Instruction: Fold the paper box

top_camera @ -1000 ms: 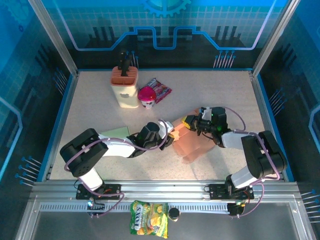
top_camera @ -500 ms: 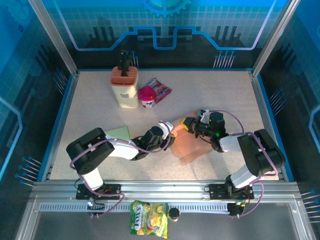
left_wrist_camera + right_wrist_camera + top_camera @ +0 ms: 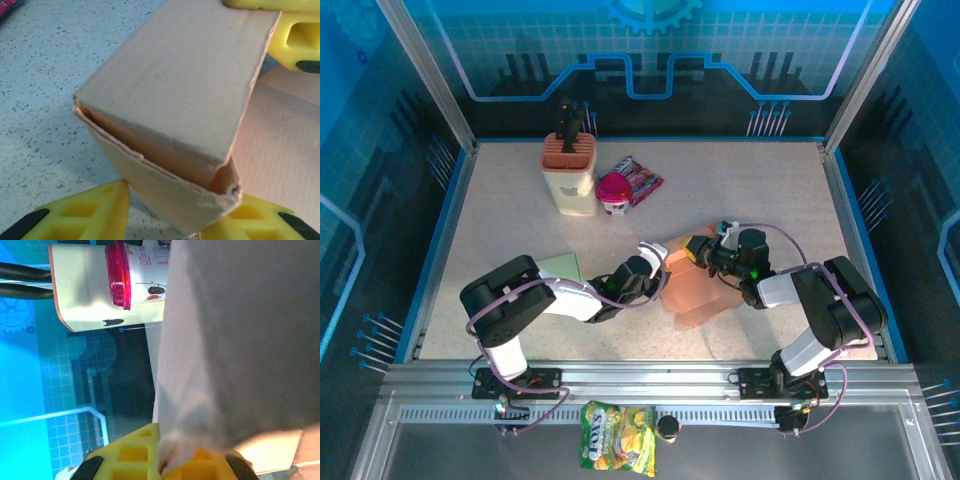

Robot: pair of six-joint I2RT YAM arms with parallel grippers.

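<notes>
Jaws-wise: got the left gripper (image 3: 657, 263) part-open round a folded corner of the paper box (image 3: 695, 292), and the right gripper (image 3: 697, 248) pinched tight on a thin flap at its upper edge. Found the box just right of centre in the top view, down on the speckled table (image 3: 750, 190), between the two grippers. Also spotted a pink-lidded cup (image 3: 614, 192) and a cream holder (image 3: 570, 175) toward the upper left, well apart from it.

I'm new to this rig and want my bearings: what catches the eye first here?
The brown paper box mid-table, with the left end effector part-open at its corner and right end effector closed on it. Toward the back left, a cream holder stands beside a pink-lidded cup.
</notes>
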